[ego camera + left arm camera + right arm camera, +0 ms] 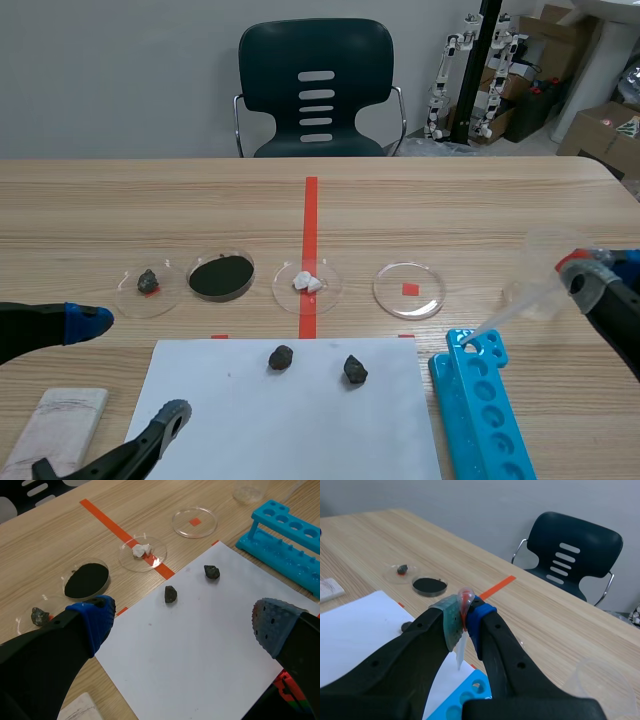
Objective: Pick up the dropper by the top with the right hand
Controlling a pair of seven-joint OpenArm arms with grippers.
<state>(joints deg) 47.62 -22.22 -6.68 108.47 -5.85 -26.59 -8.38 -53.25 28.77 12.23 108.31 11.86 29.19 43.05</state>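
Left jaws apart at 7 o'clock, over the paper [300,430] holding two rocks [281,357]. Right jaws clamped on the dropper [461,652] top at 3 o'clock, tip down just over the blue rack [480,400]. Four dishes [408,290] in a row on the desk [450,200], 12 o'clock of the paper.

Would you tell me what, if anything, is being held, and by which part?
The right gripper is shut on the dropper, pinching its top end at the reddish bulb. The left gripper holds nothing.
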